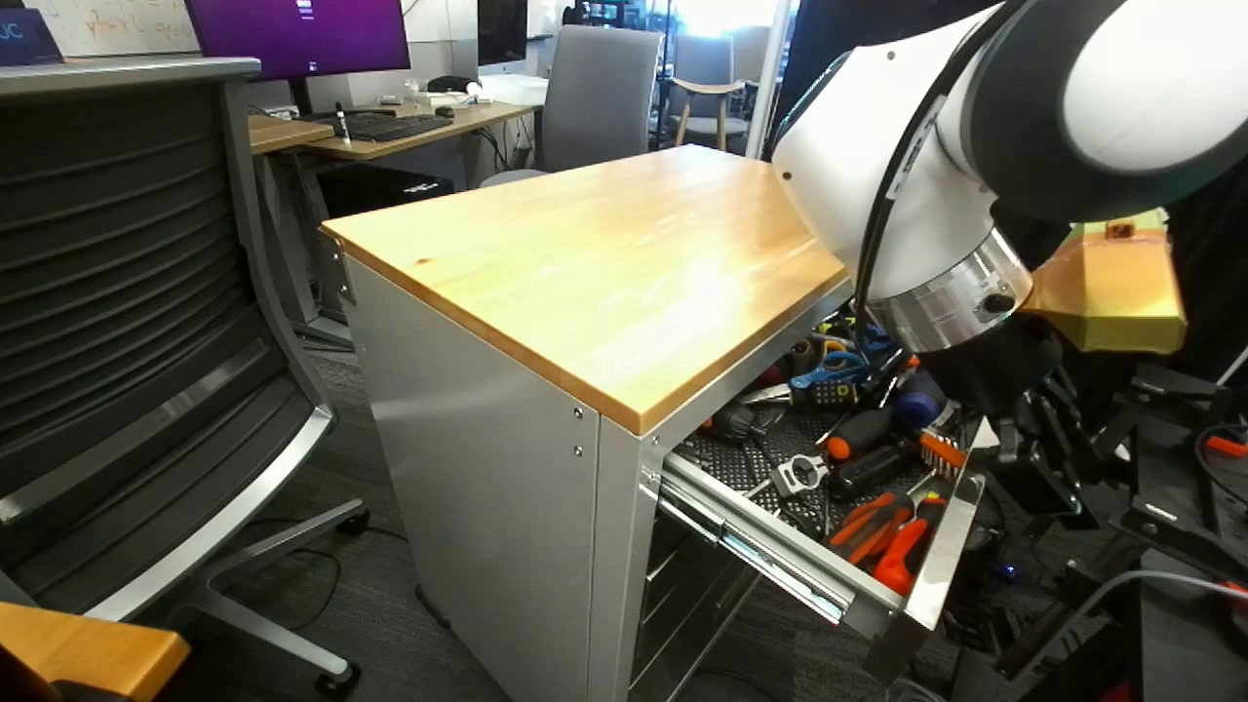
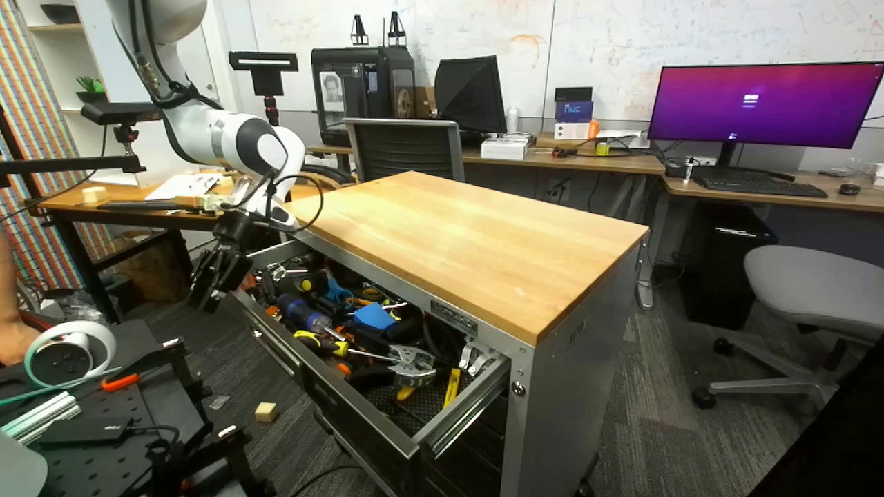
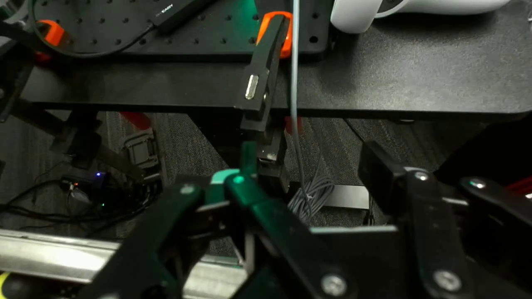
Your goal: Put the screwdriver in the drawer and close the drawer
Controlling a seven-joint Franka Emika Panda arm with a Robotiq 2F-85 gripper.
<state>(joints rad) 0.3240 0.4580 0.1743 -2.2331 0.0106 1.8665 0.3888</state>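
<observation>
Claw [image 3: 310, 168] (jaws apart) outside drawer [image 1: 951, 554]

1. White arm casing [image 1: 858, 127], smooth and rounded, with small dark dots [image 1: 787, 175]
2. To its right, in an exterior view, a dark grey joint ring [image 1: 1014, 107] around a round white cap [image 1: 1160, 83]
3. Black cable [image 1: 875, 229] along the casing; thin black cable loop [image 2: 322, 200] near the wrist
4. Shiny silver collar [image 1: 946, 304] with a dark round spot [image 1: 996, 301]
5. Black gripper [image 3: 311, 164]: jointed fingers [image 3: 434, 232], round silver screws [image 3: 333, 285], green sheen on one finger
</observation>
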